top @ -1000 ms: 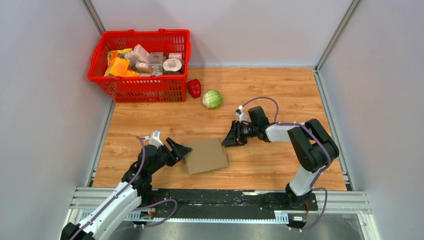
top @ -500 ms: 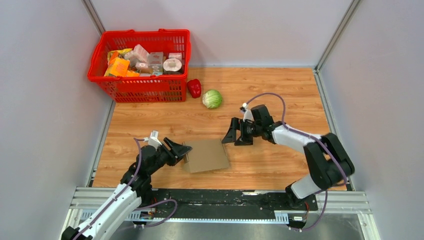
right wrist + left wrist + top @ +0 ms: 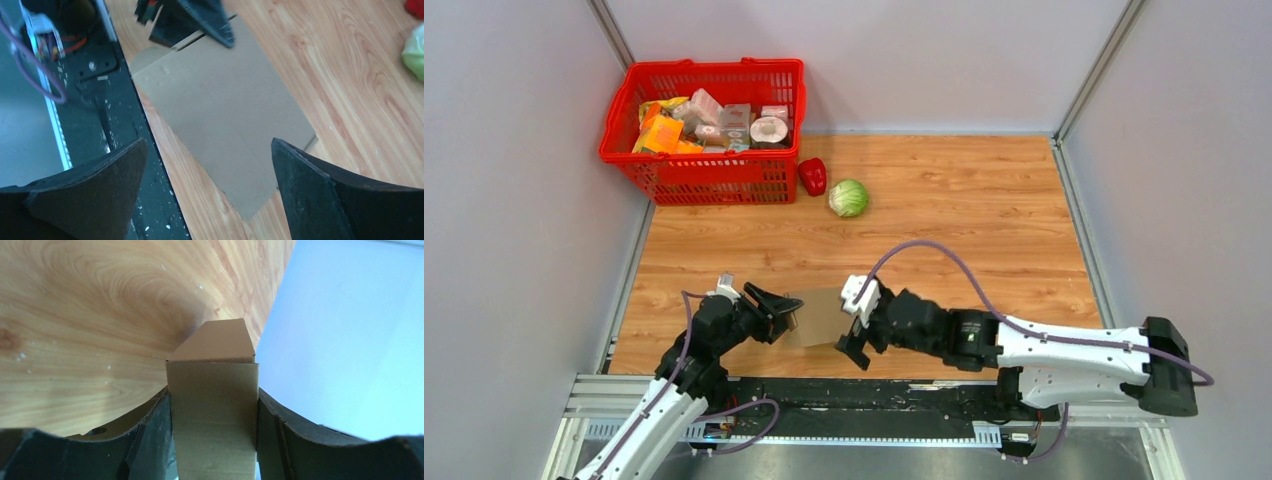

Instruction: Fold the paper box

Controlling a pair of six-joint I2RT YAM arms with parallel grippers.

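Note:
The paper box [image 3: 817,316] is a flat brown cardboard sheet lying near the table's front edge. My left gripper [image 3: 786,312] is shut on its left flap. In the left wrist view the flap [image 3: 212,385] fills the gap between both fingers and its tapered end sticks out beyond them. My right gripper [image 3: 857,328] hangs over the box's right part, jaws wide open and holding nothing. In the right wrist view the box [image 3: 225,105] lies below and between the fingertips [image 3: 125,165], and the left gripper's dark finger [image 3: 205,17] shows at the top edge.
A red mesh basket [image 3: 714,172] full of packages stands at the back left. A red pepper [image 3: 812,176] and a green cabbage [image 3: 849,198] lie beside it. The black base rail [image 3: 874,395] runs just below the box's near edge.
The right arm swung from the box's far right corner down toward the front edge, and its jaws opened wide. The left gripper narrowed onto the flap, and the box shifted slightly left.

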